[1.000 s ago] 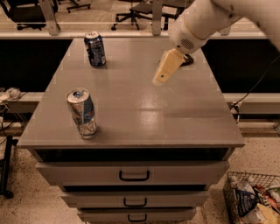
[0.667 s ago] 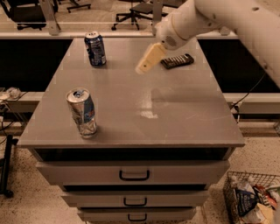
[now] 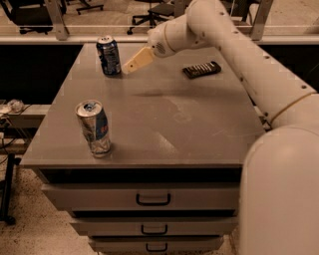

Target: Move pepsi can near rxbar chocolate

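Observation:
The pepsi can (image 3: 108,55), dark blue with white markings and a silver top, stands upright at the far left of the grey cabinet top (image 3: 164,114). The rxbar chocolate (image 3: 201,69), a flat dark bar with a row of pale marks, lies at the far right. My gripper (image 3: 130,65) hangs just right of the can, its tan fingers pointing down-left toward it, close to the can's side. The white arm reaches in from the right, above the bar.
A larger dented silver can (image 3: 93,128) with blue and red stands near the front left edge. Drawers (image 3: 152,199) are below the top. Office chairs (image 3: 152,12) lie behind the cabinet, and dark gaps to its left and right.
My gripper has swung left across the far part of the top, from near the bar to right beside the pepsi can. The cans and the bar have not moved.

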Motion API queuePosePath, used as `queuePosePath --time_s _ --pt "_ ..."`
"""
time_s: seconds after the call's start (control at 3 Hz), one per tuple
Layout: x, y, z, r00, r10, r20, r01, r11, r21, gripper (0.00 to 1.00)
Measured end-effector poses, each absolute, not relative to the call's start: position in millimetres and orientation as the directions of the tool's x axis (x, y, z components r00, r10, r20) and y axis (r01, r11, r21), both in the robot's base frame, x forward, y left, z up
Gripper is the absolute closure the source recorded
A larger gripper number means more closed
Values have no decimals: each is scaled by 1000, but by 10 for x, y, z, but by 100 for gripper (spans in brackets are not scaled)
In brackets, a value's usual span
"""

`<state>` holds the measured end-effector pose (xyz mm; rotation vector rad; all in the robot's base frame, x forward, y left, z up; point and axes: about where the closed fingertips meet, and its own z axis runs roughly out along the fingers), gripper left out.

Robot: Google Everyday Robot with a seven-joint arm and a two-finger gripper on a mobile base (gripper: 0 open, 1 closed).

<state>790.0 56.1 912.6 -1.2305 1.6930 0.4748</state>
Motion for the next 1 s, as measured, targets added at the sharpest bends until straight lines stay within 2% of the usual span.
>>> queuePosePath --time_s 0.67,1.0 --pt "8182 1263 8959 -33 -370 -928 -918 380 -118 0" --pt "8233 1381 8993 -31 -348 -937 -905 409 -122 17"
